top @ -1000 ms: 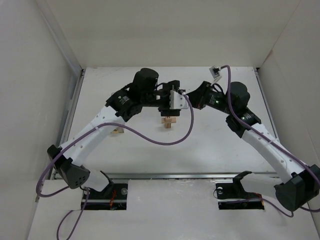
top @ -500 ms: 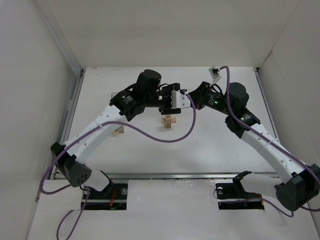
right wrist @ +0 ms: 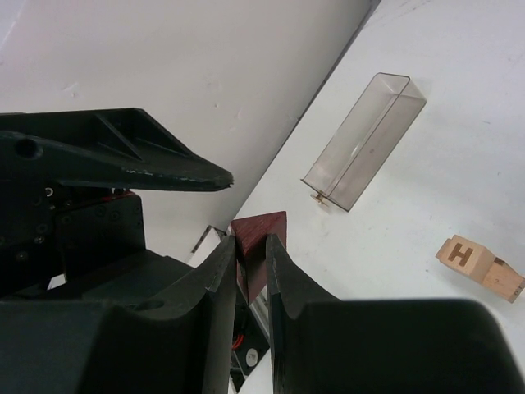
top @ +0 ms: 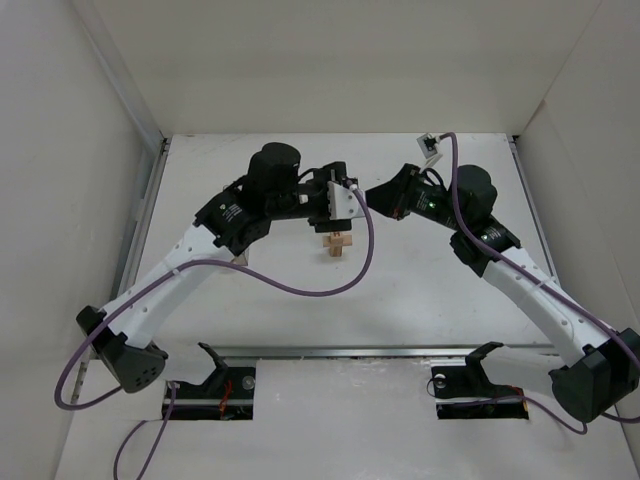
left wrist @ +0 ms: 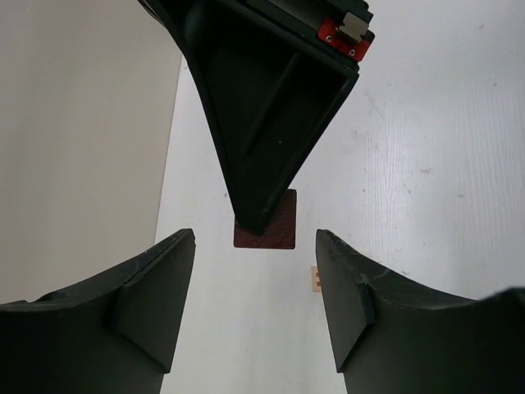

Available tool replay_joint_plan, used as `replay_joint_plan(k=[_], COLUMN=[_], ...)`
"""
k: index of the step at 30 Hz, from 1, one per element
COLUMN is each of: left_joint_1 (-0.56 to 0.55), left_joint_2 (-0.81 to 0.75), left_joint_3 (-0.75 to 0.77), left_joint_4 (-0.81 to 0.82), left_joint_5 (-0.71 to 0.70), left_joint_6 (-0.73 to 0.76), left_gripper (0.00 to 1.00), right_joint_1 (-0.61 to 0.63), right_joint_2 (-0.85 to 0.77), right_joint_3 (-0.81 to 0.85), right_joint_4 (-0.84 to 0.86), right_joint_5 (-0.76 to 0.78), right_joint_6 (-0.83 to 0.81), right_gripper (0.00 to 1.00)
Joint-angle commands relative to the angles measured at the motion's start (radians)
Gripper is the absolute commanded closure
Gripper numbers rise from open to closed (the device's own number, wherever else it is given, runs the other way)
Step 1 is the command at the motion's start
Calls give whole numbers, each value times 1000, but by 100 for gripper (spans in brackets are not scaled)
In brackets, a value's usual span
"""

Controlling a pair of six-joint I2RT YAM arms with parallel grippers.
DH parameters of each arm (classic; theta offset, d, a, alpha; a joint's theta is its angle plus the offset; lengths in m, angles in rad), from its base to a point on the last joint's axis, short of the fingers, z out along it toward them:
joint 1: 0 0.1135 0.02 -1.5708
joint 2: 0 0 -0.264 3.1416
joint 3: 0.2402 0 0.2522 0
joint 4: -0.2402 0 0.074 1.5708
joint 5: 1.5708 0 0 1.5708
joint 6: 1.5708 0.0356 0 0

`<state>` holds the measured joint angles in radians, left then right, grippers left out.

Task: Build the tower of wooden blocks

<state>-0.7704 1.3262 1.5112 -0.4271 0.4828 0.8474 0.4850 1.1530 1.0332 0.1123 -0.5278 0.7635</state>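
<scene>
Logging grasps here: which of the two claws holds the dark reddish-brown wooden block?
The right claw, its fingers pinched on the dark reddish-brown wooden block. The left claw stands open, gripping nothing.

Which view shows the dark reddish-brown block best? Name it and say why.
Right wrist: the dark reddish-brown block sits pinched in the right gripper, with two faces visible. Left wrist shows one face, partly covered by that gripper's finger. Top external hides it behind the grippers.
</scene>
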Motion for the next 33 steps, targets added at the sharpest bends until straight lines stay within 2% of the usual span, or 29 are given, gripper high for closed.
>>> replay_joint_plan(k=[1, 10, 18, 26, 33], left_joint_1=[5, 5, 5, 5, 5], left_joint_2=[2, 34, 34, 25, 16], left_joint_3=[10, 21, 30, 21, 21], left_joint_4=[15, -19, -10, 10, 37], left_joint_5=[30, 11, 2, -19, -29], left_joint_6=[-11, -2, -2, -11, -11], left_gripper=[43, 45, 56, 47, 47], right_joint_1=[6, 6, 6, 6, 6], right_joint_2=[-16, -16, -7, -7, 2], right_joint_3=[51, 61, 70, 90, 90], right_joint_4=[29, 20, 10, -17, -26], right_joint_5=[0, 0, 0, 9, 9], right_joint_6=[-13, -13, -23, -41, -50], right_gripper=[100, 100, 100, 100, 100])
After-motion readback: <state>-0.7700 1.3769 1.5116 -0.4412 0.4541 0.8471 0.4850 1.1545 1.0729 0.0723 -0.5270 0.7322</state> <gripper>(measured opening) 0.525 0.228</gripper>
